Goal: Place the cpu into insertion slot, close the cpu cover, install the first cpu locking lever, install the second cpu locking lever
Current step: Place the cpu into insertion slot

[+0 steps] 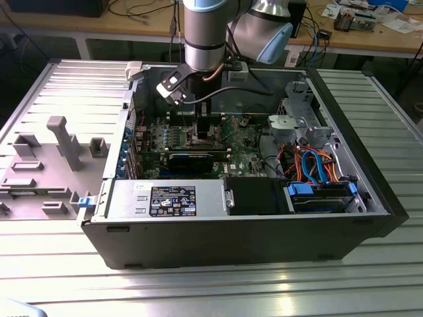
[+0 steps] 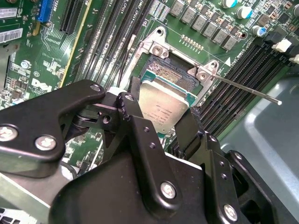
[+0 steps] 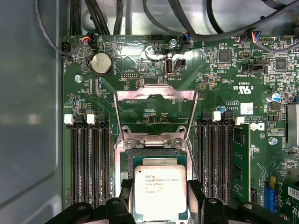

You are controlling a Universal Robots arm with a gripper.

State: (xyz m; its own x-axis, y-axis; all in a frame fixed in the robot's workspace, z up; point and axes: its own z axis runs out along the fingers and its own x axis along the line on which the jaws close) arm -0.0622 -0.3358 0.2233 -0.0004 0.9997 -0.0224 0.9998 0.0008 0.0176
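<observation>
First wrist view looks straight down on the green board (image 3: 224,84); the tool (image 3: 160,198) is closed on the cpu (image 3: 160,189), its two fingers (image 3: 126,189) on opposite edges of the chip, the silvery top toward the camera. I judge that the grip is on the edges so that the underside is free to meet the contacts; the chip is also held flat, about parallel to the board, as such a socket requires.

The cpu hangs over the insertion slot (image 3: 159,155) but does not cover it fully; a dark strip of the slot shows beyond one edge of the chip. In the second wrist view the contact field is visible on that same side; whether the chip touches the slot I cannot tell.

The cpu cover (image 3: 180,94) stands raised on its hinge, tilted away from the slot, so the way down is open for the chip and the fingers; it is not yet closed. In the second wrist view a thin locking lever (image 2: 243,88) sticks out free beside the slot, near the black memory slots (image 2: 110,37); I judge it is unhooked because only so can the cover lift.

In the exterior view the arm (image 1: 205,33) reaches down into the open computer case (image 1: 231,231); the case lies on its side on the bench (image 1: 198,284), so the board faces up to the tool.
</observation>
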